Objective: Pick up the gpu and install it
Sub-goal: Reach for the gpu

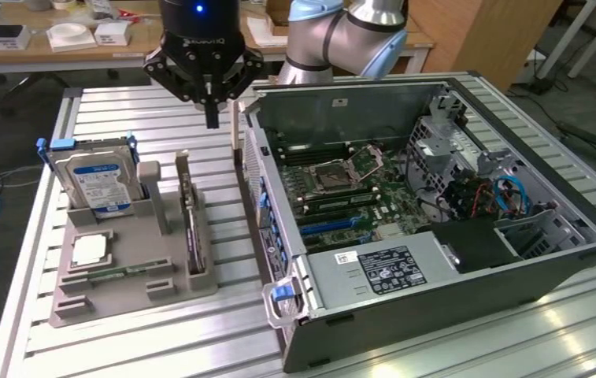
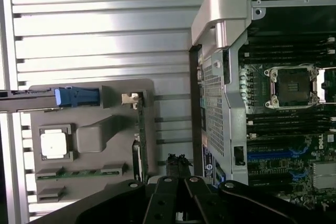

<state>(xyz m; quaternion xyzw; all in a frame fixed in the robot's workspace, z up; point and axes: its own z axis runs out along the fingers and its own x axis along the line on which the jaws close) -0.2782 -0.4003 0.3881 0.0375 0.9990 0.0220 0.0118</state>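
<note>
You're at the approach: the black gripper, shut and empty, hangs in the air just beside the grey plastic holder; the thin green-and-silver gpu stands on edge in that holder's slot, and grasping needs parted fingers.

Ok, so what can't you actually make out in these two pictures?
gpu: exterior view, stands edge-on in the grey holder, so its faces are hidden.
Hard drive: exterior view, lower part sunk in the holder's slot.
Power supply label: exterior view, print too small.
Holder: wrist view, one end covered by the gripper.
</note>
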